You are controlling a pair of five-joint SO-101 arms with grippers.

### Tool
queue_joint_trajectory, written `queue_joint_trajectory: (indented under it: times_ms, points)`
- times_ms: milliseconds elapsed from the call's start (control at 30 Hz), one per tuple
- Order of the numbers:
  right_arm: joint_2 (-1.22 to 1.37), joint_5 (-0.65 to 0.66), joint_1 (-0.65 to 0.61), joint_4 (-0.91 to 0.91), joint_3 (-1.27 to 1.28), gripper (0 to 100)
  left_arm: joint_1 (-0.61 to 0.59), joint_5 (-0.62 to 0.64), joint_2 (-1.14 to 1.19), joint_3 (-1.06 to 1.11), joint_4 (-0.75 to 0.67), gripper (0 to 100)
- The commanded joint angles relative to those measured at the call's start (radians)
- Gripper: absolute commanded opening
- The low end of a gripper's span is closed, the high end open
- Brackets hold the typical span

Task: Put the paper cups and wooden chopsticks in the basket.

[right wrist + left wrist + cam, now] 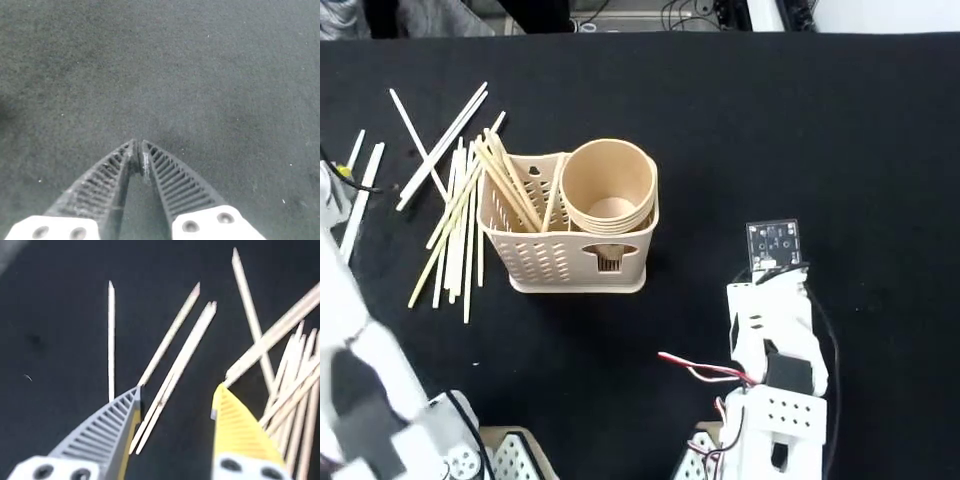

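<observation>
High view: a slotted beige basket [570, 262] stands mid-counter [820, 130]. Stacked paper cups [610, 185] nest in one compartment and a bundle of wooden chopsticks [515, 185] leans in the compartment beside it. Loose chopsticks [450, 235] lie scattered on the black counter just beside the basket, toward the left arm [360, 370]; the right arm [775, 350] sits well apart on the other side.

Left wrist view: the left claw [177, 388] is released, its grey and yellow fingers spread over a joined pair of chopsticks [175, 372], with more loose chopsticks fanned alongside.

Right wrist view: the right claw [139, 147] is clenched, tips together, over the black counter surface.
</observation>
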Motion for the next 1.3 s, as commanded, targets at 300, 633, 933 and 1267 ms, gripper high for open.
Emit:
queue_joint_trajectory:
  times_ms: [300, 633, 933, 1267]
  points:
    - [-0.015, -0.005, 0.006, -0.014, -0.007, 1.2, -0.005, -0.078, 0.781, -0.588, 0.032, 23]
    - [-0.015, -0.005, 0.006, -0.014, -0.007, 1.2, 0.031, -0.08, 1.287, -1.185, 0.333, 22]
    - [-0.015, -0.005, 0.006, -0.014, -0.007, 1.2, 0.056, -0.331, 1.59, -1.704, 0.723, 4]
    - [-0.015, -0.005, 0.006, -0.014, -0.007, 1.2, 0.051, -0.344, 1.656, -1.928, 0.825, 3]
